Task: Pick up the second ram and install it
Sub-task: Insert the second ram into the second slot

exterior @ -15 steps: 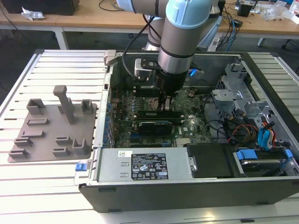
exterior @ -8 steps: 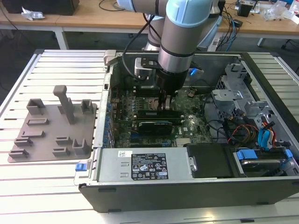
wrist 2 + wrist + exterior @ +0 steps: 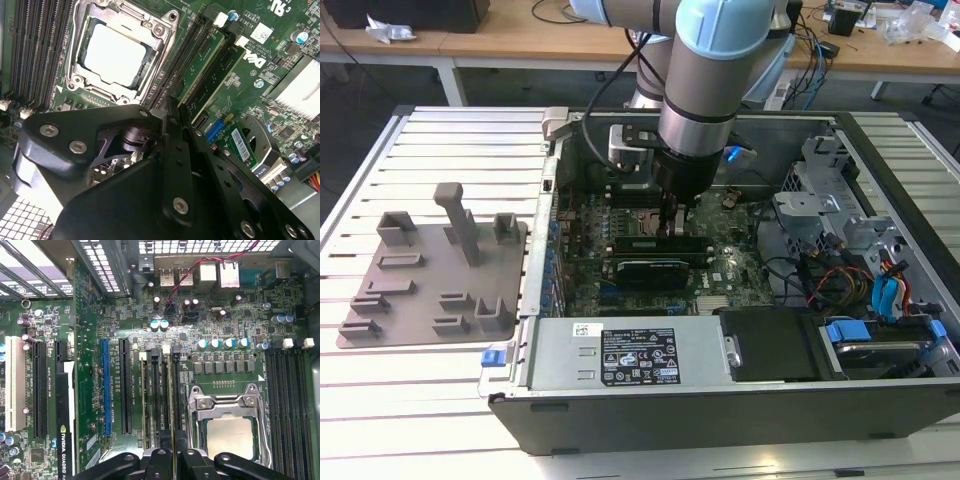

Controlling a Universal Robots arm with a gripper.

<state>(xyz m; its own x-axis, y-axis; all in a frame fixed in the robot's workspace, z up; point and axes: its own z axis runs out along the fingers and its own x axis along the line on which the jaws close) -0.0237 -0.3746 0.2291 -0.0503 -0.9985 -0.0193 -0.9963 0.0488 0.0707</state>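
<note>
While the exterior view takes in the grey tray (image 3: 430, 282), the first wrist view shows the gripper (image 3: 175, 462), fingers (image 3: 159, 461) pinched on the second ram (image 3: 173, 390).

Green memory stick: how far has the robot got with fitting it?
Done: the long thin green circuit-board stick is off the grey plastic holder tray and stands edgewise on the green motherboard. In hand: the black gripper pinches it. Left: seating it; I cannot tell whether it is pressed home.
</note>
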